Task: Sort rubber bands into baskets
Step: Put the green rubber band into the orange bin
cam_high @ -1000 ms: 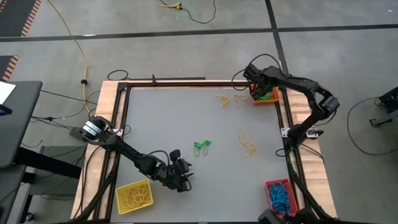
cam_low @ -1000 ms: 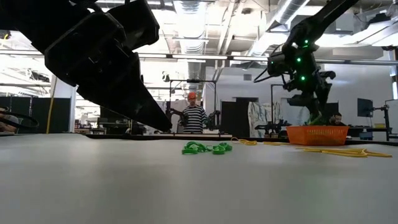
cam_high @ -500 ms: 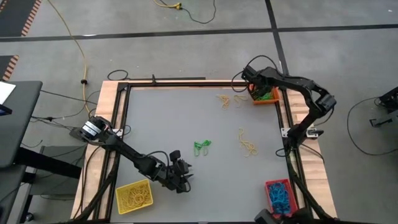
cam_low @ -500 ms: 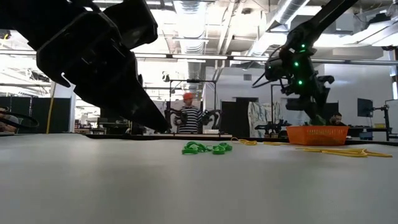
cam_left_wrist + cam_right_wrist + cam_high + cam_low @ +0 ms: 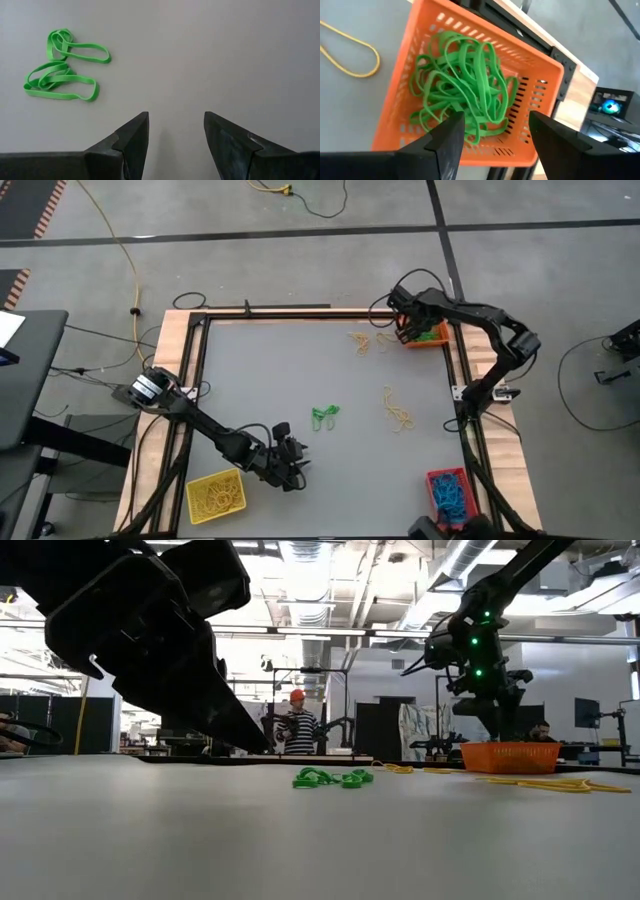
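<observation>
Left wrist view showed the left gripper (image 5: 176,132) with jaws released and empty; it should center low over the green bands (image 5: 62,67) before clenching, while the right gripper (image 5: 495,135), jaws released, hung over the orange basket (image 5: 540,80).

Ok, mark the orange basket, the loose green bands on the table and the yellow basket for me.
orange basket (image 5: 420,42): right wrist view, on its slotted side wall.
loose green bands (image 5: 60,67): left wrist view, middle of the cluster.
yellow basket (image 5: 192,486): high view, on its rim.

Dark jointed arms (image 5: 205,423), green lights on right wrist (image 5: 478,640).
</observation>
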Action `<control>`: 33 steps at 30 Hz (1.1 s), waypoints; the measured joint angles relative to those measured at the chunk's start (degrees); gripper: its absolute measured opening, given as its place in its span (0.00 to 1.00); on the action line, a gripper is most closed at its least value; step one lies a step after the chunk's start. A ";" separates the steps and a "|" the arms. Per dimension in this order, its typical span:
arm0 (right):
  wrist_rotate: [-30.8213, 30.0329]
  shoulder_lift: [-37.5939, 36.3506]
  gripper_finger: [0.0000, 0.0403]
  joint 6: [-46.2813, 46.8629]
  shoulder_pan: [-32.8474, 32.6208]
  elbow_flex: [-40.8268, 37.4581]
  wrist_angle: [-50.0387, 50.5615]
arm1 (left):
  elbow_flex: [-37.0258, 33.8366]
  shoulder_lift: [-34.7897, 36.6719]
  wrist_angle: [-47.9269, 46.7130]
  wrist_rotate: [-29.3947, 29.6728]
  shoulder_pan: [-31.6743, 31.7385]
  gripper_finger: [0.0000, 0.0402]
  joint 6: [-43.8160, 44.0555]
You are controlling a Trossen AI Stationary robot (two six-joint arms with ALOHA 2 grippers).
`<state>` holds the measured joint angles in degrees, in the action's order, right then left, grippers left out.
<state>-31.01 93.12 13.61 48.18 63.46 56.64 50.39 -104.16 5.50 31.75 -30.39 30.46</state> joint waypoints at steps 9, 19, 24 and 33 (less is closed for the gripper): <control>2.44 -0.14 0.62 -2.28 -6.59 0.00 -3.87 | 0.00 0.00 -1.00 0.65 0.23 0.45 -1.09; -0.48 -4.50 0.62 -2.05 -17.94 0.00 -5.48 | -0.03 0.00 -7.02 6.03 3.87 0.45 0.24; 1.91 -7.80 0.62 -0.68 -27.22 0.00 -5.89 | -0.02 0.00 -6.78 -0.03 8.18 0.45 -3.80; 2.64 -10.54 0.62 8.23 -45.60 0.00 -5.83 | -0.01 -0.77 -3.95 -8.80 13.28 0.45 -7.60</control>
<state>-28.36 82.58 21.84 2.57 63.46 50.81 50.38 -104.93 1.55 22.94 -17.11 22.86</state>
